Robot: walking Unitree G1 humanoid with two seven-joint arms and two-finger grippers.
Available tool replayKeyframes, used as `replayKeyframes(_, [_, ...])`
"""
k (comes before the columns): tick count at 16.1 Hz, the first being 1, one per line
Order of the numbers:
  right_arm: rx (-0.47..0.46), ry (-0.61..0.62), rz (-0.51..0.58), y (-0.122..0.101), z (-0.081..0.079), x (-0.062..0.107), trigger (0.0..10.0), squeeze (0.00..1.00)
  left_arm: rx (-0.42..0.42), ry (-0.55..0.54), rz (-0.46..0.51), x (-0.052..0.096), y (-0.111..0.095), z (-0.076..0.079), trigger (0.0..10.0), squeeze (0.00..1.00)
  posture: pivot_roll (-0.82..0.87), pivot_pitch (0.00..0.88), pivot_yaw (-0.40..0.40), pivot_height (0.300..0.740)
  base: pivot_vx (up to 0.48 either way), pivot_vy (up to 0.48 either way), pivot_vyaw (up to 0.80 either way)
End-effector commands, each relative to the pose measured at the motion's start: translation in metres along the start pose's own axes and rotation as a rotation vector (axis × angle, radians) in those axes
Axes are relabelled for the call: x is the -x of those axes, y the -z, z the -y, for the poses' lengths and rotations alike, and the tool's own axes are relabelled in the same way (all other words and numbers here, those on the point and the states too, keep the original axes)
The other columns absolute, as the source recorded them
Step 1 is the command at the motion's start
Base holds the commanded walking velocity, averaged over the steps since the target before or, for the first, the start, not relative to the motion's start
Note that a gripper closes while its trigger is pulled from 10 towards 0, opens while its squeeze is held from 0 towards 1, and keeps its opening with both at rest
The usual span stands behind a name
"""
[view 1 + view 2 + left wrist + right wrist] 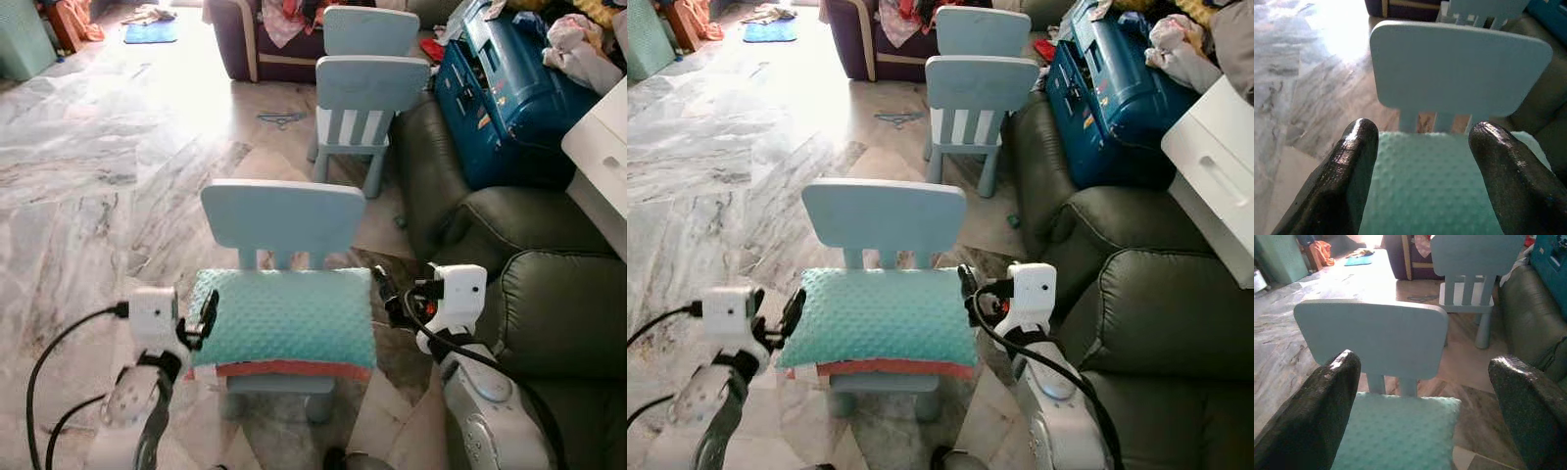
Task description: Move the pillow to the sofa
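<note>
Nearest the camera, two silver robot arms reached forward, one at each end of a teal pillow [284, 315]. The left hand [204, 318] sat at the pillow's left edge and the right hand [390, 299] at its right edge; in both wrist views the black fingers [1347, 181] stood wide apart with the dotted fabric between them, gripping nothing. The pillow, teal on top with an orange layer underneath, lay flat on the seat of a small pale blue chair [282, 215], against its backrest. Just to the right stood a dark green sofa [549, 294], its near cushion bare. Further back stood a second blue chair [370, 88] on marble floor and a blue case [500, 88] on the sofa. The step looked like lining up for a two-handed grasp. Next, both hands would likely need to press inward, lift the pillow off the seat, then swing right toward the sofa.
</note>
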State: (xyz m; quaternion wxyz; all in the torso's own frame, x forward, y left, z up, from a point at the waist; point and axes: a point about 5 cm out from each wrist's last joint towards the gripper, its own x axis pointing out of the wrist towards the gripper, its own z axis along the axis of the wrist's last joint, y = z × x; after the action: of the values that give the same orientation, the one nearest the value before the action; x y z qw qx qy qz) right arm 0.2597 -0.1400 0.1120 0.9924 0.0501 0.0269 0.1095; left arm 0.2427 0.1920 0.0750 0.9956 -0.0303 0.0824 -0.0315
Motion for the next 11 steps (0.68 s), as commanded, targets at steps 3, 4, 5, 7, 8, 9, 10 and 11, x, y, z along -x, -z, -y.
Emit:
replayKeyframes(3, [0.007, 0.013, -0.033, 0.0058, 0.0093, 0.0131, 10.0, 0.00, -0.010, -0.008, 0.007, 0.0084, -0.0017, -0.0066, 10.0, 0.00, -0.06, 0.165, -0.051, 0.740, 0.000, 0.000, 0.00])
replayKeyframes(4, [0.008, 0.014, -0.034, 0.0061, 0.0097, 0.0135, 10.0, 0.00, -0.012, -0.010, 0.005, 0.0085, -0.0014, -0.0070, 10.0, 0.00, -0.06, 0.167, -0.051, 0.740, 0.000, 0.000, 0.00])
replayKeyframes(5, [0.010, 0.015, -0.034, 0.0058, 0.0096, 0.0133, 10.0, 0.00, -0.013, -0.009, 0.005, 0.0082, -0.0013, -0.0067, 10.0, 0.00, -0.06, 0.166, -0.051, 0.740, 0.000, 0.000, 0.00])
replayKeyframes(7, [0.009, 0.012, -0.032, 0.0050, 0.0067, 0.0121, 10.0, 0.00, -0.013, -0.002, 0.004, 0.0066, -0.0012, -0.0047, 10.0, 0.00, -0.06, 0.166, -0.049, 0.740, 0.000, 0.000, 0.00])
replayKeyframes(8, [0.008, 0.009, -0.031, 0.0047, 0.0057, 0.0119, 10.0, 0.00, -0.013, -0.001, 0.004, 0.0064, -0.0014, -0.0043, 10.0, 0.00, -0.06, 0.166, -0.049, 0.740, 0.000, 0.000, 0.00])
replayKeyframes(9, [0.008, 0.008, -0.031, 0.0046, 0.0054, 0.0119, 10.0, 0.00, -0.012, -0.001, 0.004, 0.0064, -0.0015, -0.0043, 10.0, 0.00, -0.06, 0.166, -0.049, 0.740, 0.000, 0.000, 0.00])
replayKeyframes(10, [0.008, 0.004, -0.031, 0.0044, 0.0050, 0.0121, 10.0, 0.00, -0.013, -0.001, 0.003, 0.0067, -0.0016, -0.0043, 10.0, 0.00, -0.06, 0.168, -0.049, 0.740, 0.000, 0.000, 0.00])
replayKeyframes(11, [0.009, 0.001, -0.033, 0.0046, 0.0050, 0.0124, 10.0, 0.00, -0.015, 0.000, 0.002, 0.0068, -0.0016, -0.0043, 10.0, 0.00, -0.06, 0.170, -0.049, 0.740, 0.000, 0.000, 0.00])
